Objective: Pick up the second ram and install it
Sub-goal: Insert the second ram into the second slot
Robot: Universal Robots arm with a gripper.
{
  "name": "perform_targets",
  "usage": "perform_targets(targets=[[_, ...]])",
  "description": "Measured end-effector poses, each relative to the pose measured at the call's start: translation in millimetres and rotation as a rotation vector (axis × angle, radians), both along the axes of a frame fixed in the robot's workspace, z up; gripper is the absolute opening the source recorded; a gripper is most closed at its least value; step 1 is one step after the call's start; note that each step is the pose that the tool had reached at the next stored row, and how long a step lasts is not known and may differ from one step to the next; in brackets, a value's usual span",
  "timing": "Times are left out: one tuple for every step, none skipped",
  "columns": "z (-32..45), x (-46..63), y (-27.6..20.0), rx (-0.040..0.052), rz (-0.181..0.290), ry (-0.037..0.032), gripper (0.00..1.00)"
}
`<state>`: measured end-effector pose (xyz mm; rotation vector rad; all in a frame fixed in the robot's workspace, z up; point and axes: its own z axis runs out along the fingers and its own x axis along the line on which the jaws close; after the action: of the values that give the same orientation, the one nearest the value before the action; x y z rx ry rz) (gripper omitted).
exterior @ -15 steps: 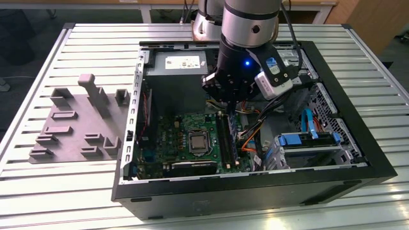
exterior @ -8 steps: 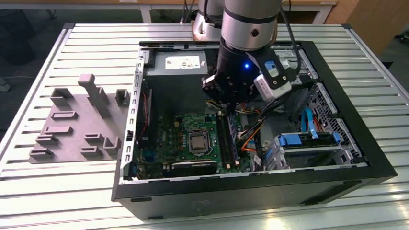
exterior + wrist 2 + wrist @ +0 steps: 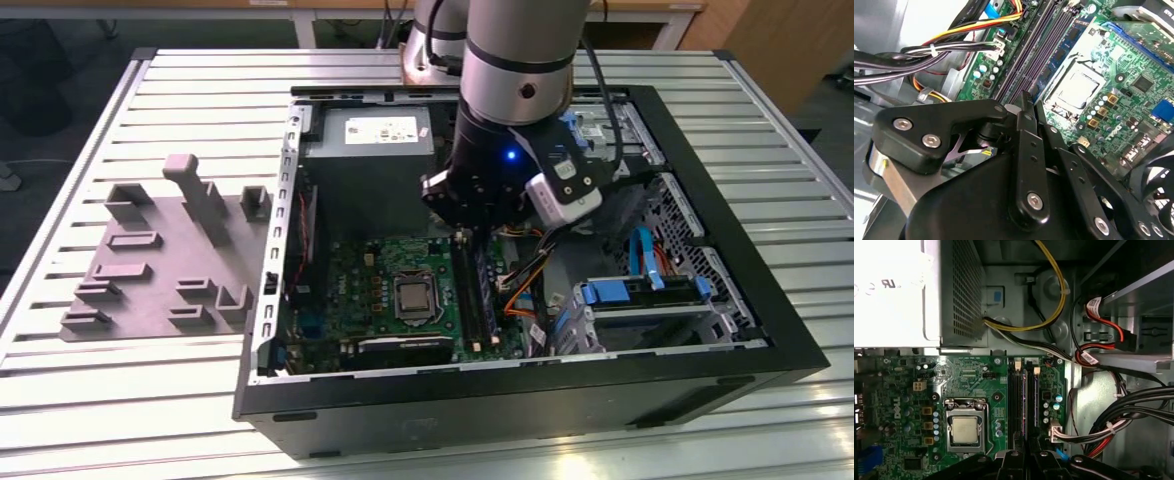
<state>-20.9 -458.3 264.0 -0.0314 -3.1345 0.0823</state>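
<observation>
Near the table's (image 3: 107,400) left edge: a grey block plate (image 3: 160,260), lying flat, nothing on it. Next to it, toward the middle: an open computer case (image 3: 534,400) with the green board (image 3: 360,290) at the bottom. Reaching down into the case from the far edge: the arm, with the gripper (image 3: 462,238) low over the long black slots (image 3: 1039,45). Jaws close together, looking to pinch the second ram (image 3: 1024,400) by its thin sides. Seen edge-on in the first wrist view, right in line with the gripper (image 3: 1025,460). Long side running the same way as the slots, straight under the jaws, down at a slot. Cannot tell if pushed all the way in. On the right of the case: bundles of wires (image 3: 527,285) and blue drive holders (image 3: 641,292), well off from the ram.
</observation>
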Motion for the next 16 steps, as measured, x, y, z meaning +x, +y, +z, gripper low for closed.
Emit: perform_targets(targets=[[-1.8, 0.0, -0.2, 0.0001, 0.0, 0.0, 0.14], [-3.7, 0.0, -0.5, -0.0001, 0.0, 0.0, 0.14], [-5.6, 0.0, -0.7, 0.0001, 0.0, 0.0, 0.14], [-7.4, 0.0, -0.9, 0.0, -0.001, 0.0, 0.14], [-9.2, 0.0, -0.9, 0.0001, -0.001, -0.0001, 0.14], [-9.9, 0.0, -0.9, 0.0002, -0.001, 0.0, 0.14], [-9.9, 0.0, -0.9, 0.0006, -0.001, 0.0001, 0.14], [-9.9, 0.0, -0.9, 0.0009, -0.001, 0.0001, 0.14], [-9.9, 0.0, -0.9, 0.0011, -0.001, 0.0001, 0.14], [-10.1, 0.0, -0.9, 0.0021, -0.001, 0.0001, 0.14], [-10.3, 0.1, -1.0, 0.0075, -0.001, 0.0, 0.14], [-10.4, 0.1, -1.5, 0.0196, -0.001, 0.0, 0.14], [-10.6, 0.1, -2.0, 0.0344, -0.001, 0.0001, 0.14], [-10.8, 0.0, -2.7, 0.0445, -0.001, 0.0001, 0.14], [-11.2, 0.0, -3.4, 0.0486, -0.001, 0.0001, 0.14], [-11.8, 0.0, -4.1, 0.0494, -0.001, 0.0, 0.14]])
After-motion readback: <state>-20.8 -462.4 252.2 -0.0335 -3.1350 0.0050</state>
